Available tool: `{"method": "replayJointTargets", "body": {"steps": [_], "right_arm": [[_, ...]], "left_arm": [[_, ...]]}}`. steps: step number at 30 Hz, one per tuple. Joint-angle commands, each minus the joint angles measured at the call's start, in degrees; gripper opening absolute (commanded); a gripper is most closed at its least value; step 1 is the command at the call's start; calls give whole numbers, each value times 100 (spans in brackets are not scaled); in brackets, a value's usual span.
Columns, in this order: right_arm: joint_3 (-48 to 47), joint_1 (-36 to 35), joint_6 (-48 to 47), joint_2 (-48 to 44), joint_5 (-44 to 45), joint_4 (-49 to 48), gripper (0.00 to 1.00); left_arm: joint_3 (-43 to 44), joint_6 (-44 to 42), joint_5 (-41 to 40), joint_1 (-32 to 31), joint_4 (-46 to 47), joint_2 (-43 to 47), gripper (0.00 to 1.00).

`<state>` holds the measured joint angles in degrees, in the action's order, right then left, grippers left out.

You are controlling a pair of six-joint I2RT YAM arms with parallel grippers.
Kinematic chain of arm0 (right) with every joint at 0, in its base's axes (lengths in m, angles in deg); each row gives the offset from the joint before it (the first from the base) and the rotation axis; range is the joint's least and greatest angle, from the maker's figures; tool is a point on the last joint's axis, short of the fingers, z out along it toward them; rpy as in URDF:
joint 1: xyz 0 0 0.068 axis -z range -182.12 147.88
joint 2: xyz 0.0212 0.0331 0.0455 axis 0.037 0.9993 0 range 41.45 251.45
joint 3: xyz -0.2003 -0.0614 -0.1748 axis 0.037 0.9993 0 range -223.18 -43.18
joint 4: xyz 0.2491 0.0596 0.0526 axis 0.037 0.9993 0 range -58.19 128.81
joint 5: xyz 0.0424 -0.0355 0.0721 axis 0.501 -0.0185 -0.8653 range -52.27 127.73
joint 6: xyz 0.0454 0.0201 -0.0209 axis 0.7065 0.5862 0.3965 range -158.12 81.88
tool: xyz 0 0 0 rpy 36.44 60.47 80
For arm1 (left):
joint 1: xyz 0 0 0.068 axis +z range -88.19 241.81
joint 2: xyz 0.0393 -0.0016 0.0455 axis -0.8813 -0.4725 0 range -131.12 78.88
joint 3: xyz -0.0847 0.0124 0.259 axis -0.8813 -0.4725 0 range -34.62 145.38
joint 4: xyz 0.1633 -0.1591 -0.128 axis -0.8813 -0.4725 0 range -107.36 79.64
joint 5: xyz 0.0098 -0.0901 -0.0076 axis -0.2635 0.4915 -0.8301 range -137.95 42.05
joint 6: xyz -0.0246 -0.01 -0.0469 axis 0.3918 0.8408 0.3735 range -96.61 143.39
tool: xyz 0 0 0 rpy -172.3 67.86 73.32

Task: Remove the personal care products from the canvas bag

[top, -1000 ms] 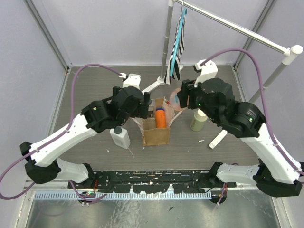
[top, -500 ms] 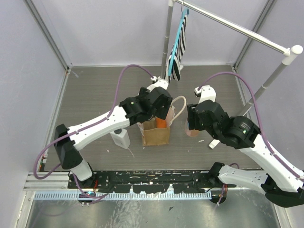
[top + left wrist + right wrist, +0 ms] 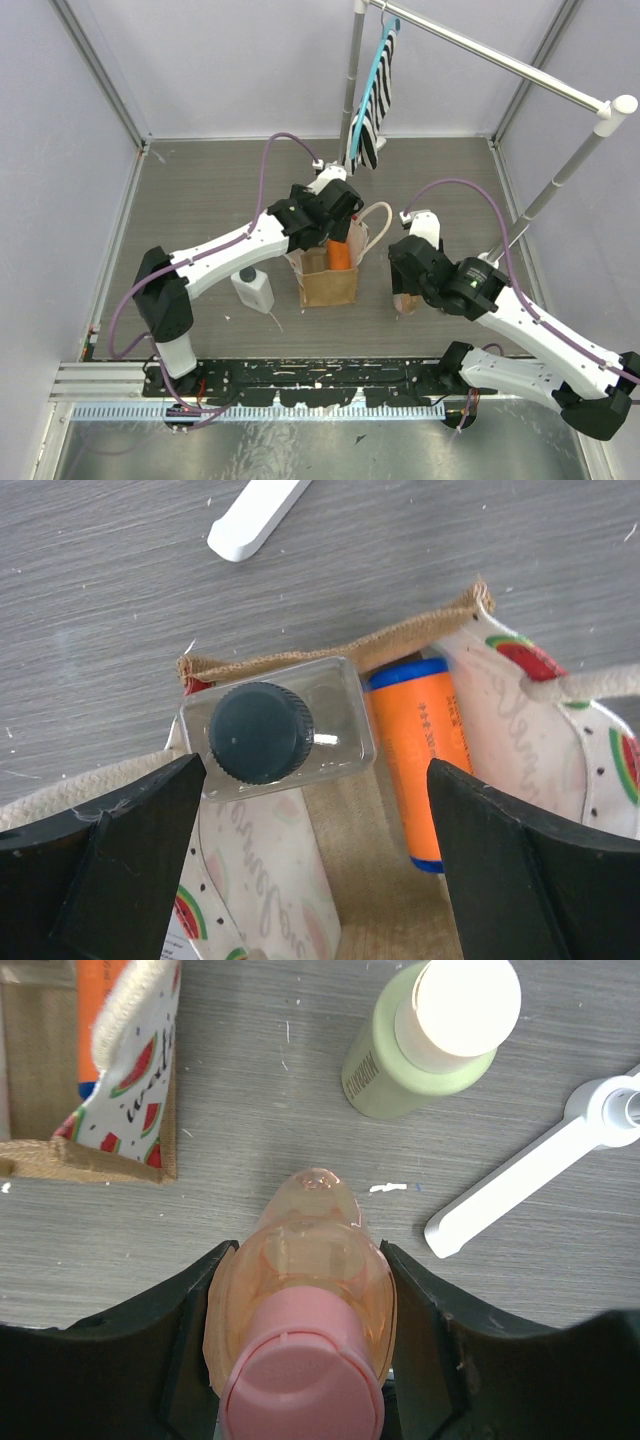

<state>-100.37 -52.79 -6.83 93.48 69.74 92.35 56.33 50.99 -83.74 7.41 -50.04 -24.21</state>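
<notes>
A clear dark-capped bottle [image 3: 262, 732] can be seen only from the left wrist, sat in the canvas bag [image 3: 300, 662] beside the orange bottle [image 3: 420, 765], with the left fingers [image 3: 110, 860] spread above both. The pink bottle [image 3: 300, 1290] is pinched by the right fingers [image 3: 180, 1340] over the counter [image 3: 280, 1090], right of the bag. The pale green bottle [image 3: 420, 1045] is caught only by the right wrist.

Left arm [image 3: 225, 258] extended diagonally forward and inward, wrist pitched down. Left gripper [image 3: 318, 775] faces down at a slant, jaws spread wide. Right arm [image 3: 525, 318] sharply bent at the elbow, forearm angled inward, wrist low. Right gripper [image 3: 308, 1260] pressed against both sides of the pink bottle [image 3: 300, 1310].
</notes>
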Motion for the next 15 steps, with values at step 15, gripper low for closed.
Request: {"method": "replayJointTargets", "body": {"steps": [15], "right_arm": [[340,-6,165,-62,533,-1007,32]], "left_arm": [[180,1184,-402,216,-226,-576,99]]}}
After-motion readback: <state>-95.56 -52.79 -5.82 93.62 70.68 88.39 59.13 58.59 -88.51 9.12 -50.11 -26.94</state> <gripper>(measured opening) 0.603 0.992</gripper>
